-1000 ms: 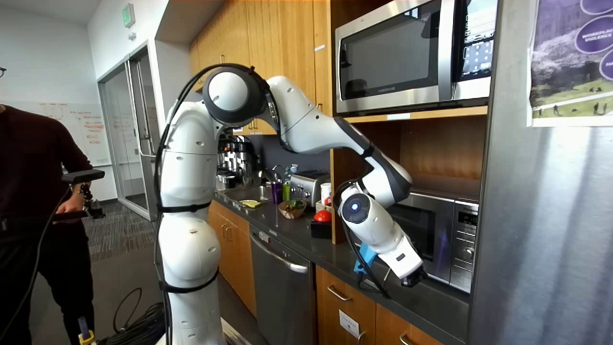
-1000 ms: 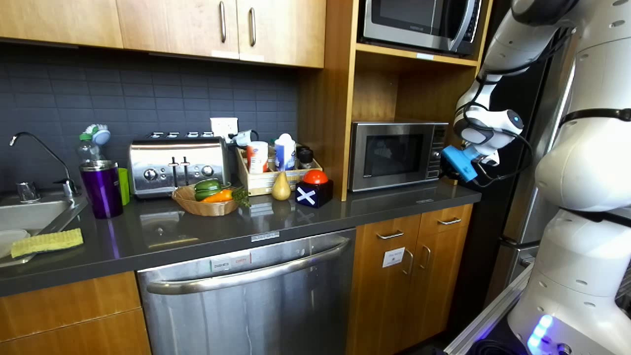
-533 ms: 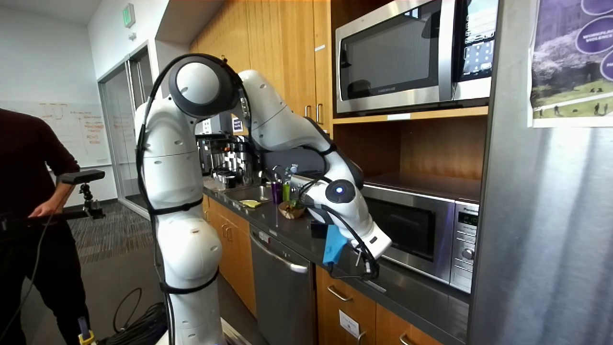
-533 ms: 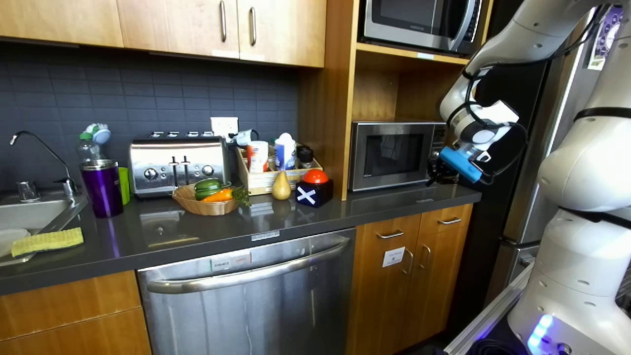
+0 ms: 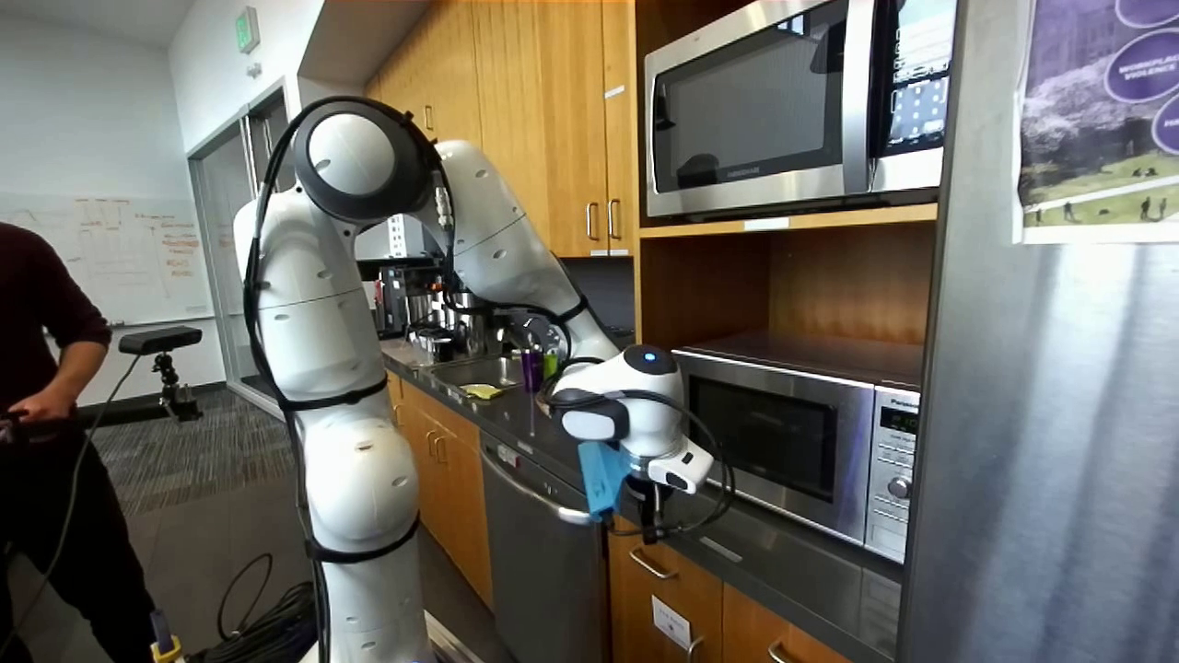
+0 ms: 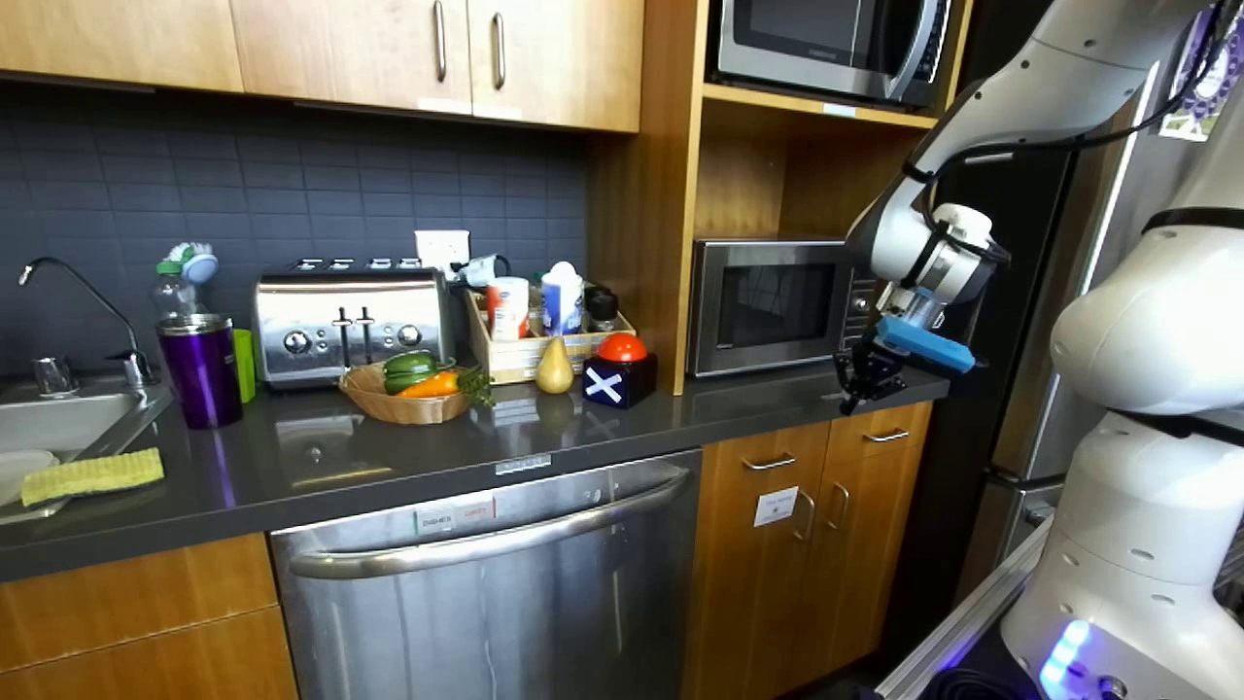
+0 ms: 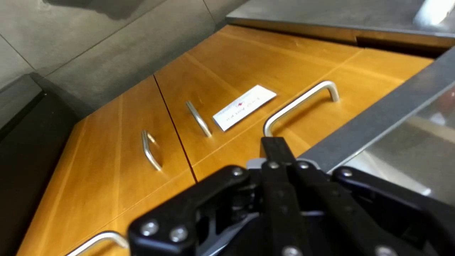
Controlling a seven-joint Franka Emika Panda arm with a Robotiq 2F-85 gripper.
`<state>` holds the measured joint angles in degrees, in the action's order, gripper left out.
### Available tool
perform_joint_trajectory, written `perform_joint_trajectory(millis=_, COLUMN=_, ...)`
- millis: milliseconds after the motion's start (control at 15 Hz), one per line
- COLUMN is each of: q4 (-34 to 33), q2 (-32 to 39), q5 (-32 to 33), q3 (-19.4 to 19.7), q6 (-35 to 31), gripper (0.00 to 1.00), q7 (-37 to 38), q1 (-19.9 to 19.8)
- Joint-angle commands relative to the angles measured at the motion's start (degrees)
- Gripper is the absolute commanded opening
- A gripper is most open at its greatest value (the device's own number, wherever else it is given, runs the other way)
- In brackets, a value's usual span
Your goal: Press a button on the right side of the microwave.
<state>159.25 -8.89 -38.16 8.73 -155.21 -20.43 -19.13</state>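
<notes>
microwave (image 5: 803, 448): boxy, steel, dark window (image 5: 763, 437), silver control strip (image 5: 890, 474)

Claw (image 7: 275, 142): matt, shiny metal screw heads (image 7: 177, 234). Behind it: microwave (image 6: 777, 306), brushed steel, glossy glass window (image 5: 760, 428); counter (image 6: 739, 408), polished, reflective. Below it: smooth wood cabinet fronts (image 7: 131, 117), bright metal handles (image 7: 298, 103), paper label (image 7: 245, 107).

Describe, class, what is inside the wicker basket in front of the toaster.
A carrot and green produce show inside the basket; its near side and these contents hide the bottom.
</notes>
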Motion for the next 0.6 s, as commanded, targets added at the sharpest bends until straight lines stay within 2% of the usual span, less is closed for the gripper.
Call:
perform_joint_trajectory(millis=0, q4=0.0, q2=-7.1, q5=16.3, q3=-6.7, q6=12.1, gripper=0.00, q7=5.7, q1=-7.5)
perform_joint_trajectory(millis=67, q4=2.8, q2=-12.9, q5=21.4, q3=-6.0, q6=17.0, gripper=0.00, q7=6.9, q1=-7.2)
perform_joint_trajectory(millis=133, q4=2.2, q2=-14.8, q5=25.9, q3=-0.7, q6=21.4, gripper=0.00, q7=6.9, q1=-2.5)
perform_joint_trajectory(millis=267, q4=1.5, q2=-20.2, q5=32.2, q3=0.6, q6=30.9, gripper=0.00, q7=5.7, q1=-2.0)
perform_joint_trajectory(millis=333, q4=1.2, q2=-23.4, q5=34.4, q3=1.5, q6=35.7, gripper=0.26, q7=5.3, q1=-1.6)
perform_joint_trajectory(millis=400, q4=0.4, q2=-26.4, q5=36.3, q3=2.6, q6=40.3, gripper=0.27, q7=4.3, q1=-1.5)
perform_joint_trajectory(millis=533, q4=-1.5, q2=-30.3, q5=38.4, q3=4.5, q6=47.1, gripper=0.37, q7=4.4, q1=-1.6)
